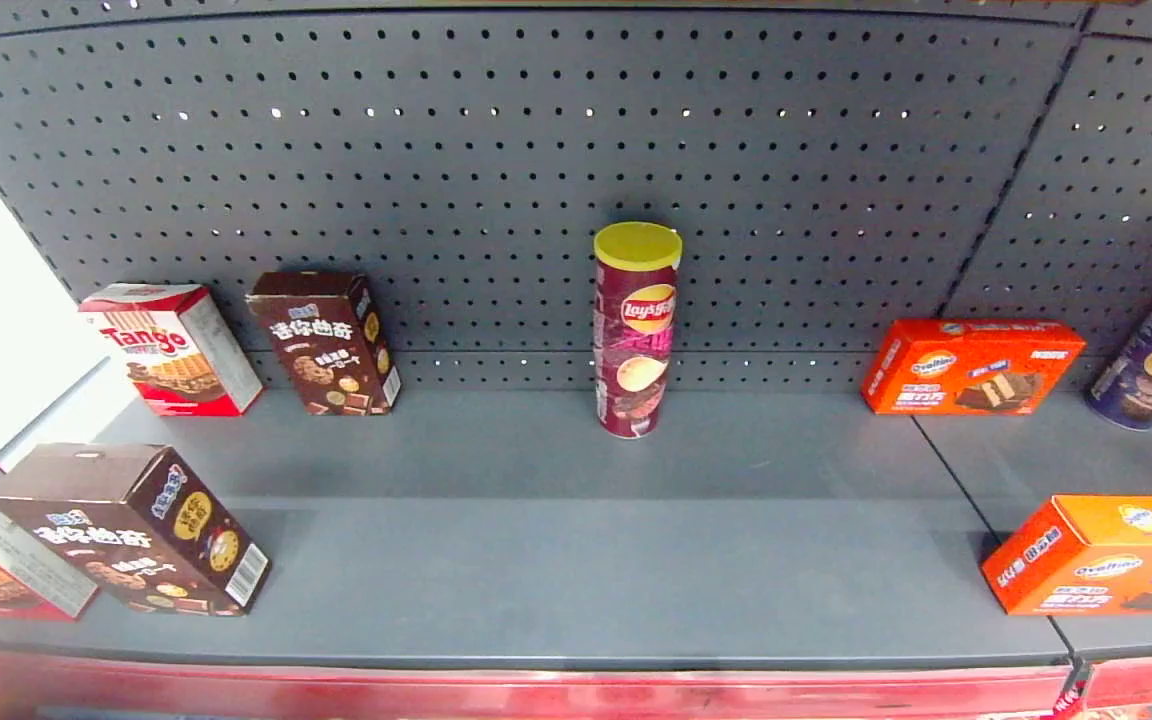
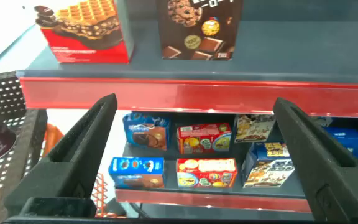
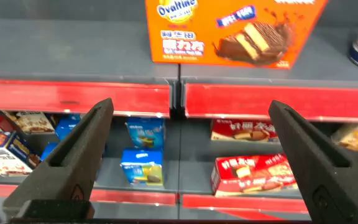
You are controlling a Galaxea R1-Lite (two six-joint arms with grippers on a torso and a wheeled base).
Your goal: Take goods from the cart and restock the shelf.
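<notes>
A maroon, yellow-lidded chip can [image 1: 636, 330] is standing upright at the back of the grey shelf [image 1: 576, 540]. To its left brown cookie boxes [image 1: 328, 342] are sitting, to its right orange boxes [image 1: 971, 366].

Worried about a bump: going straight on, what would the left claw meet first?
Probably the red shelf edge, level with the tips of the left claw; a bit lower and it reaches the snack boxes beneath. Depth unclear.

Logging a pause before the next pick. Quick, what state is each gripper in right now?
Left gripper: open, holding nothing.
Right gripper: open, holding nothing.
</notes>
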